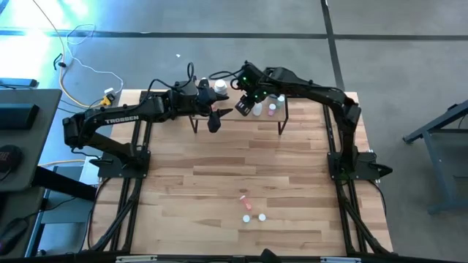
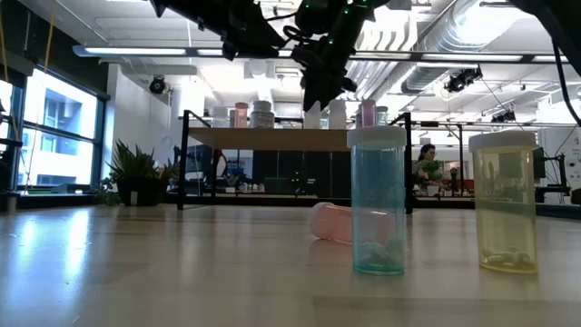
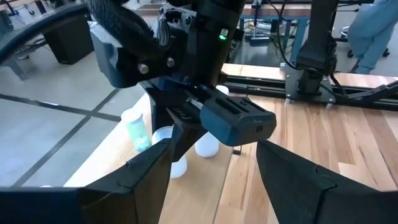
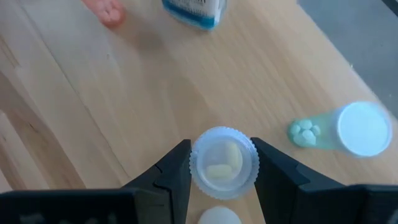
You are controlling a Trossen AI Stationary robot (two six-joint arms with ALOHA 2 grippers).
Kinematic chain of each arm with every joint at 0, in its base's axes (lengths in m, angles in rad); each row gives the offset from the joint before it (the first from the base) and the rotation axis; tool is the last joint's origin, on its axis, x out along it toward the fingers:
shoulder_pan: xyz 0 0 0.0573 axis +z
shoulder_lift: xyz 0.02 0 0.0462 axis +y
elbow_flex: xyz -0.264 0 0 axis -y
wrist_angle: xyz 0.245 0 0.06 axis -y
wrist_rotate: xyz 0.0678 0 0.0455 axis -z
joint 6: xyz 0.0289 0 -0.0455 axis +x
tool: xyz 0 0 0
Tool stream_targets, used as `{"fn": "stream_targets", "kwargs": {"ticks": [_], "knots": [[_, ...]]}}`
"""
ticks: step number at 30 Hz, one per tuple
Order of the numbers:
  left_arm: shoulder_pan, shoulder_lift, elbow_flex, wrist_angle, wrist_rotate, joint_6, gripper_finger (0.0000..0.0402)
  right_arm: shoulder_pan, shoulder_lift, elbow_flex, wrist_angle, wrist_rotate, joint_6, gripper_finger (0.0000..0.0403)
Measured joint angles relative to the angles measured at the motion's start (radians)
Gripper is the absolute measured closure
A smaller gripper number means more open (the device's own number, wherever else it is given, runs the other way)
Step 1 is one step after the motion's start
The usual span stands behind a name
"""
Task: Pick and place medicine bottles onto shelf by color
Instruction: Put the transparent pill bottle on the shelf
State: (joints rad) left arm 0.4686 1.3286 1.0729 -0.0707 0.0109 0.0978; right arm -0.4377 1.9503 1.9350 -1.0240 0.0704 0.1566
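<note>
1. Right claw (image 4: 221,163): positioned over the low light-wood plank shelf (image 1: 227,117) at the far side of the tabletop (image 1: 219,183). Its two dark fingers (image 4: 171,168) are closed to the width of a small clear ribbed-rim bottle holding pale yellow pills (image 4: 224,163), pressing it on both sides. The bottle is seen from above, just over the shelf's wood surface; whether it touches the shelf cannot be told.
2. Left claw (image 3: 214,165): also over the shelf, just beside the right claw, its fingers (image 3: 143,174) spread wide with nothing between them.
3. Shelf contents, right wrist view: a green-tinted bottle with a white cap (image 4: 348,129), a white-and-blue labelled jar (image 4: 193,11) and a pink bottle (image 4: 107,11), the last two cut off at the picture's edge, all well apart from the held bottle.
4. Shelf contents, left wrist view: a green-tinted bottle with a white cap (image 3: 135,127), upright, and two white-capped containers (image 3: 207,144) near it.
5. Shelf contents, high view: several small white and pink bottles (image 1: 272,108) under the right arm.
6. Near part of the tabletop, low view: an upright teal clear bottle with a white cap (image 2: 378,202), an upright yellow clear bottle with a white cap (image 2: 505,202), and a pink bottle on its side (image 2: 332,222) behind the teal one.
</note>
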Motion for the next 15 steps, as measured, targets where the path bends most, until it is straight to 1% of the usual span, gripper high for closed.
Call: {"fn": "stream_targets", "kwargs": {"ticks": [15], "knots": [[0.0,0.0,0.0,-0.016,0.003,0.003,0.0177,0.0,0.015,0.0,-0.013,0.001,-0.007,0.0267]]}}
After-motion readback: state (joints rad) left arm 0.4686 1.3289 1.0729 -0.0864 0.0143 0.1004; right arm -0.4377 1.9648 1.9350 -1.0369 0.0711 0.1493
